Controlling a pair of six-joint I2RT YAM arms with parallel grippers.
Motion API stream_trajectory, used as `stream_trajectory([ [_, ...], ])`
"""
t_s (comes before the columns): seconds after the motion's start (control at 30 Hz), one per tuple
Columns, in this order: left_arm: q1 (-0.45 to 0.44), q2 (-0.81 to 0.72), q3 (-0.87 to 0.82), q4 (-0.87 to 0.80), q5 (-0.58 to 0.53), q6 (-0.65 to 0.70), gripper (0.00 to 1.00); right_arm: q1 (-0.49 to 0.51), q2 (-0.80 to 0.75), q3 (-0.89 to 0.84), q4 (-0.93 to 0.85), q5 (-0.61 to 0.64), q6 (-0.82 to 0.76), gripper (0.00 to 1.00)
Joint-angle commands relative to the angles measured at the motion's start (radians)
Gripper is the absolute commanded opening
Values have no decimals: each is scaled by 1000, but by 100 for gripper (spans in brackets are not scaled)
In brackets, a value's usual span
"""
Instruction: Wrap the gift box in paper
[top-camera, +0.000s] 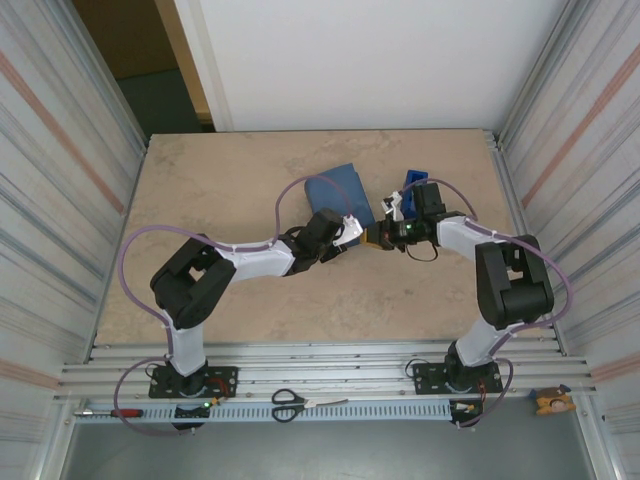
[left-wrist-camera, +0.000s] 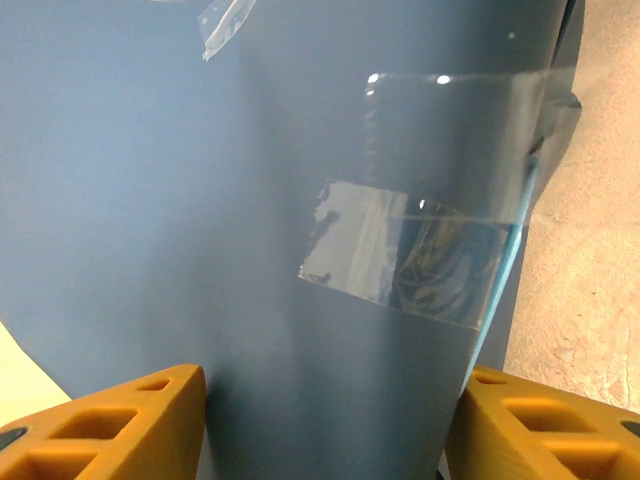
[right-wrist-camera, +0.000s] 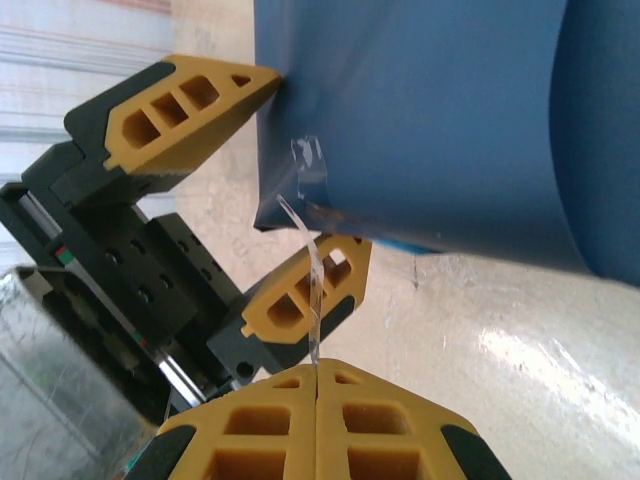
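Note:
The slate-blue paper lies folded round a boxy shape at mid-table; the gift box is hidden inside it. My left gripper is part open at this parcel's near end. Its orange fingers stand open on either side of the paper, which bears clear tape patches. From the right wrist, the left gripper holds its fingers open at the paper's edge. My right gripper is shut on a thin clear tape strip that runs up to the paper's corner. The right gripper sits just right of the left one.
A blue tape dispenser stands right of the parcel, behind the right arm. Scissors and a red-handled screwdriver lie on the front rail. Corrugated metal walls close in both sides.

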Motion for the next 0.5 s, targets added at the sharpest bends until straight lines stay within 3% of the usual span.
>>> stream_trajectory([
  [0.0, -7, 45, -10, -90, 15, -30, 61, 19, 29, 2, 75, -16, 39, 0],
  [0.47, -6, 42, -7, -95, 15, -27, 61, 44, 114, -30, 239, 65, 147, 0],
])
